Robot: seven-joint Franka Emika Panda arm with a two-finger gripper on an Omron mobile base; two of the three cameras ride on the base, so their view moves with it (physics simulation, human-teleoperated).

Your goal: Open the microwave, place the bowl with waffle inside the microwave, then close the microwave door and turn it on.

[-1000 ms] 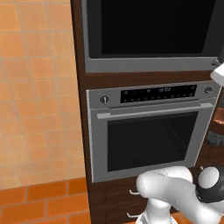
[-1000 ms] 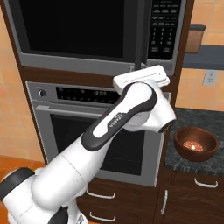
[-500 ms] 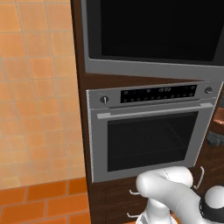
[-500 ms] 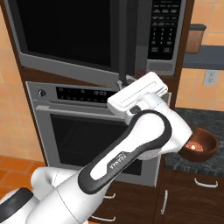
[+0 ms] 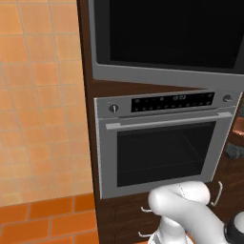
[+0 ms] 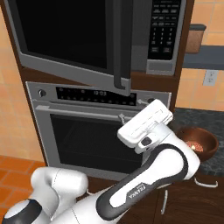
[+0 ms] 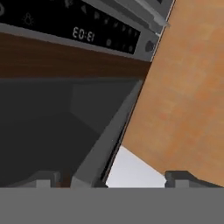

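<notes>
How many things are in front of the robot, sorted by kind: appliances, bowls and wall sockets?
Appliances: 2, the microwave and the silver oven
Bowls: 1, the brown bowl on the dark counter
Wall sockets: 1, the socket
Total: 4

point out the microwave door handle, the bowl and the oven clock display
microwave door handle [image 6: 119, 48], right base view, on the middle of the dark vertical bar.
bowl [image 6: 211, 146], right base view, on its brown right rim, on the counter.
oven clock display [image 5: 179, 97], left base view, on the lit digits in the dark control strip.
</notes>
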